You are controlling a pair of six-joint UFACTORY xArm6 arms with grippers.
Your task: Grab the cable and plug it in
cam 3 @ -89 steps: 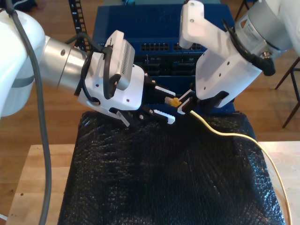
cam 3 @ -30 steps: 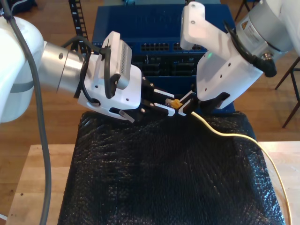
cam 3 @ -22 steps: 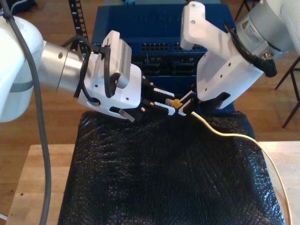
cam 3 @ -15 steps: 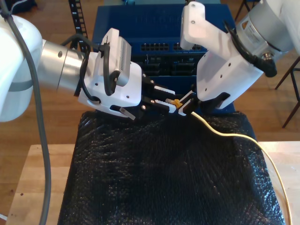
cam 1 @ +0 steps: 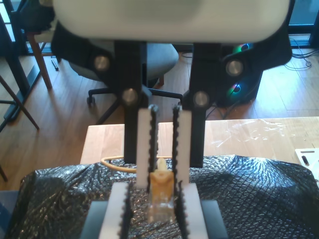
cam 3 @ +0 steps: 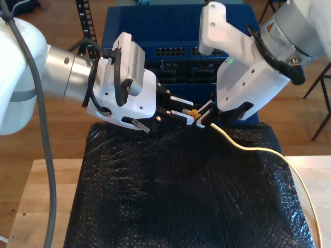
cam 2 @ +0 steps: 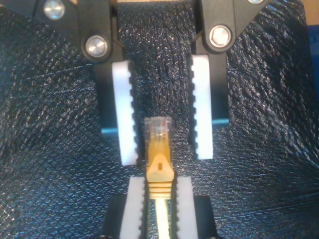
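Fingers (cam 1: 143, 149) of my first gripper (cam 3: 202, 114) clenched on the cable's (cam 3: 258, 150) yellow boot, just behind the clear plug (cam 2: 158, 128). Fingers of my second gripper (cam 2: 162, 157) released, straddling the plug tip; one pad close beside it, the other apart.

Table (cam 3: 46, 196): pale wood.
Mat (cam 3: 181, 196): black, covering the table's middle.
Switch (cam 3: 155, 31): blue, beyond the mat's far edge.
Cable: plug above the mat's far edge; cord trails along the mat's edge at the exterior view's right.
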